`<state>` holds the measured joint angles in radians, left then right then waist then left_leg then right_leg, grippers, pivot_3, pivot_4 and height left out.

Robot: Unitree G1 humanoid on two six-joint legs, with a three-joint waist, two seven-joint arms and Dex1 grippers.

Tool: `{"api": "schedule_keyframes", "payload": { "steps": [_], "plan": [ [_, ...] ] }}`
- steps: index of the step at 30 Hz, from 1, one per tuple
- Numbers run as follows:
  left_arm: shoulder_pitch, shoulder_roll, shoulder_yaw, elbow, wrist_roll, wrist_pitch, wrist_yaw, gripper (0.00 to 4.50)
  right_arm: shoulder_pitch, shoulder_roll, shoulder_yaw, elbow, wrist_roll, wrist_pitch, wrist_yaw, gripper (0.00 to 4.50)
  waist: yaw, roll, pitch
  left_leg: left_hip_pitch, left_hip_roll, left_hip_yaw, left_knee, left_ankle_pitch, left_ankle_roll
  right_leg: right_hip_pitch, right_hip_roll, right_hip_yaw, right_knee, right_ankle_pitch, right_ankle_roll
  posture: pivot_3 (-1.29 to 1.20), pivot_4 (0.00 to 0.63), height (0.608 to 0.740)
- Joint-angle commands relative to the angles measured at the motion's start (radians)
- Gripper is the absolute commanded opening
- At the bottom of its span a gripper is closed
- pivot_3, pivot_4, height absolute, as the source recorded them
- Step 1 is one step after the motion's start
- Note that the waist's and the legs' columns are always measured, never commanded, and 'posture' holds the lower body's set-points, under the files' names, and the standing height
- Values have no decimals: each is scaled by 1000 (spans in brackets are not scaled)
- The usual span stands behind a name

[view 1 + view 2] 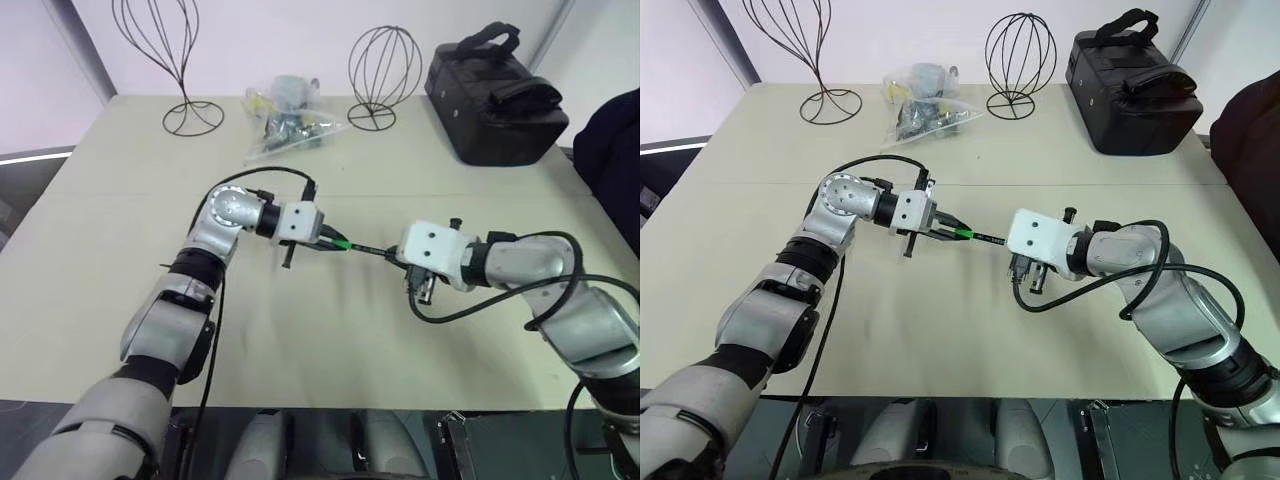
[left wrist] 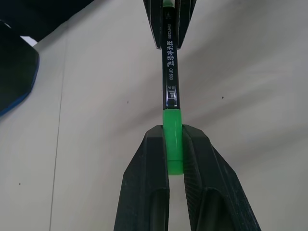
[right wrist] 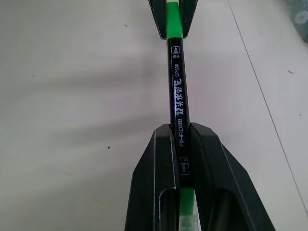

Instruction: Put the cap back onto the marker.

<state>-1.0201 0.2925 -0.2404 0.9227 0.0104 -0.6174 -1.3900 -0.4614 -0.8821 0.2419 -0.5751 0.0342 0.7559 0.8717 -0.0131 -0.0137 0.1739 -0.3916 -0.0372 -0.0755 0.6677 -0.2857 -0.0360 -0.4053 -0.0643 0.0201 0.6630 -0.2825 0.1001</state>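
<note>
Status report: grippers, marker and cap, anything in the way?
Left gripper shut on cap. Right gripper shut on marker. Cap against marker's end, above table. Nothing between.

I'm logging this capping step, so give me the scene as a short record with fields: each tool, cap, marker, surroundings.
left tool: shut on the cap
right tool: shut on the marker
cap: bright green, sitting on the marker's end
marker: black barrel, spanning between both tools above the table
table: beige
background: two wire stands, a clear bag of small items, a black bag
</note>
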Motion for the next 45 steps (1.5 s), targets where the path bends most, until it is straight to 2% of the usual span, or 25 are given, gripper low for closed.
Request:
{"api": "schedule_keyframes", "payload": {
  "steps": [1,18,23,25,27,33,38,41,43,45],
  "plan": [
    [-14,-61,8,-84,-55,-5,7,0,-41,34,16,-36,10,-23,0,72,0,0,0,0,0,0,0,0,0,0,0,0,0,0,0,0,150,740],
    [-2,-49,11,-110,-51,26,-23,0,-25,27,-1,-39,-2,-19,18,72,0,0,0,0,0,0,0,0,0,0,0,0,0,0,0,0,150,740],
    [6,-32,15,-136,-59,62,-46,2295,-14,7,-24,-34,1,-27,24,0,3,0,0,-1,0,-1,0,0,0,0,-1,-1,0,0,0,0,150,740],
    [15,-22,16,-154,-66,77,-52,3470,-7,-1,-31,-31,0,-34,25,0,-3,0,0,-1,0,0,0,0,0,0,-1,0,0,0,0,0,150,740],
    [25,0,16,-181,-75,94,-68,4440,0,-13,-44,-24,2,-40,26,0,-6,0,0,0,0,0,0,0,0,-1,0,0,0,0,0,0,150,740],
    [62,67,30,-286,-114,187,-88,4440,46,-54,-99,-3,3,-62,28,0,-1,0,0,0,1,0,0,0,0,-1,0,0,0,0,0,0,150,740],
    [101,111,56,-346,-127,278,-34,4440,105,-59,-171,-20,22,-39,17,0,2,0,0,-1,1,0,0,0,0,-1,0,0,0,0,0,0,150,740],
    [132,120,78,-385,-145,370,22,4440,145,-37,-223,-56,39,27,-22,0,2,0,0,-1,1,0,0,0,0,0,-1,0,0,0,0,0,150,740],
    [165,109,110,-436,-167,483,101,4440,168,11,-266,-91,45,111,-88,0,1,0,0,0,1,0,0,0,0,0,0,0,0,0,0,0,150,740],
    [212,110,119,-480,-139,523,189,4440,187,84,-312,-134,47,231,-167,0,0,0,0,0,2,-1,0,0,0,0,0,0,0,0,0,0,150,740]
  ]
}}
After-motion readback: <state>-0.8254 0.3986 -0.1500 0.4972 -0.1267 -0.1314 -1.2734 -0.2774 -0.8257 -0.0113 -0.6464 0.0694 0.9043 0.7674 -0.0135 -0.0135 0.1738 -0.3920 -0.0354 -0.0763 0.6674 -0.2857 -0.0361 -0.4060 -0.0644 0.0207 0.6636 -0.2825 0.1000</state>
